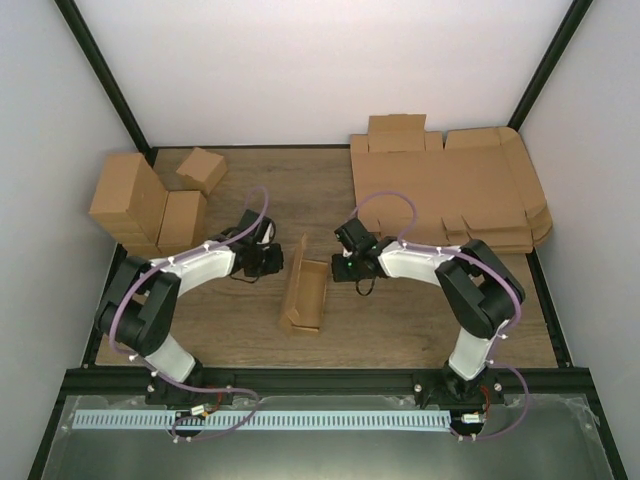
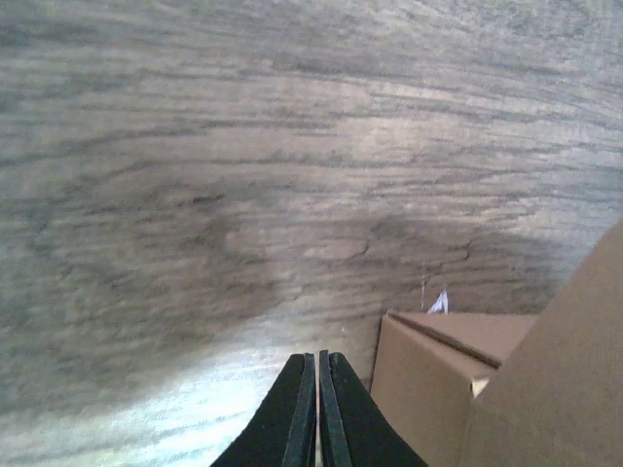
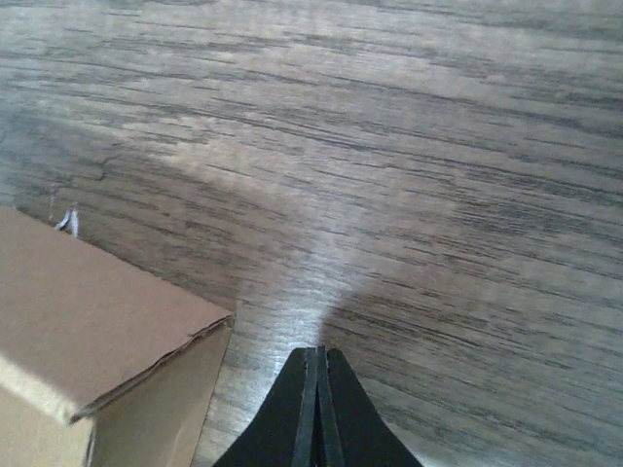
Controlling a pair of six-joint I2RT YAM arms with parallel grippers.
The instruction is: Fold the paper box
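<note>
The wood-grain table (image 1: 400, 325) carries a thick pile of flat brown cardboard sheets (image 1: 450, 190) at its far right corner and a group of blocky brown cardboard boxes (image 1: 150, 205) at its far left. The paper box (image 1: 305, 295), a long narrow plain brown cardboard trough with its top open and one long flap standing up, lies mid-table between the two arms. The left gripper (image 2: 317, 409) and right gripper (image 3: 317, 409) sit low just beside it, one on each side, each with fingers pressed together and holding nothing.
</note>
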